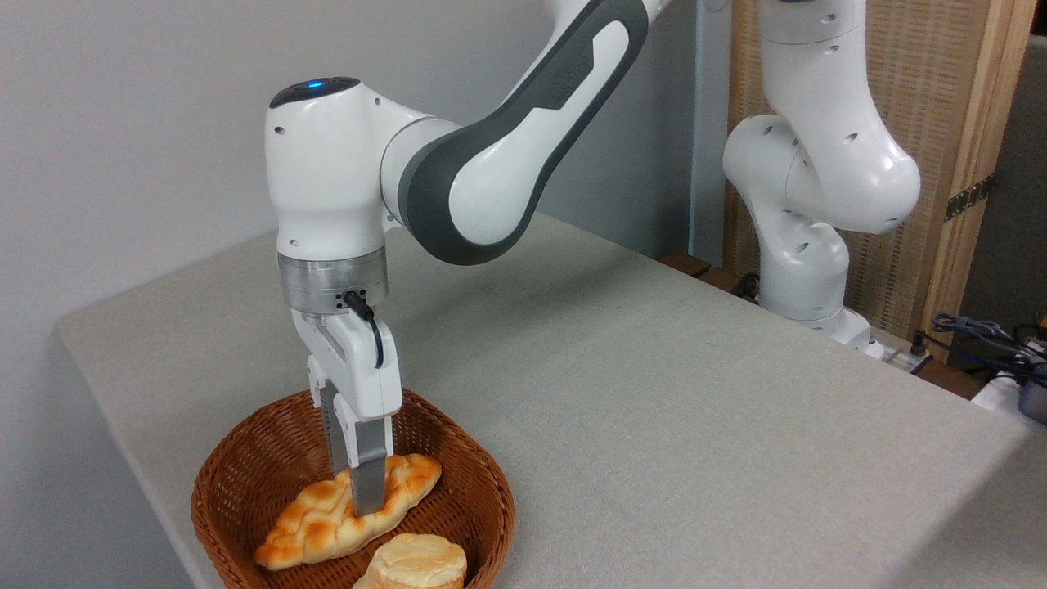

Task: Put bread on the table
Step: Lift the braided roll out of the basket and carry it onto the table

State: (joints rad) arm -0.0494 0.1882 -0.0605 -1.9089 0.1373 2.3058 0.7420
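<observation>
One arm enters from upper right, wrist bent down, gripper (360, 491) vertical over wicker basket (237, 483) at lower left. Near finger (370, 478) crosses braided loaf (327, 515) at mid-length; far finger behind it; jaws over half open, straddling loaf, firm grip unclear. Loaf lies in basket, long axis lower left to upper right. Round bun (413, 564) below it. Basket sits on table (654, 393).

The round bun (413, 564) and the wicker basket (245, 458) are cut off by the bottom edge. The braided bread (323, 515) is partly covered at its middle by the near finger (370, 478) of the hand (356, 483); the far finger is mostly hidden, so contact cannot be judged. The counter (654, 393) is cropped at right.
</observation>
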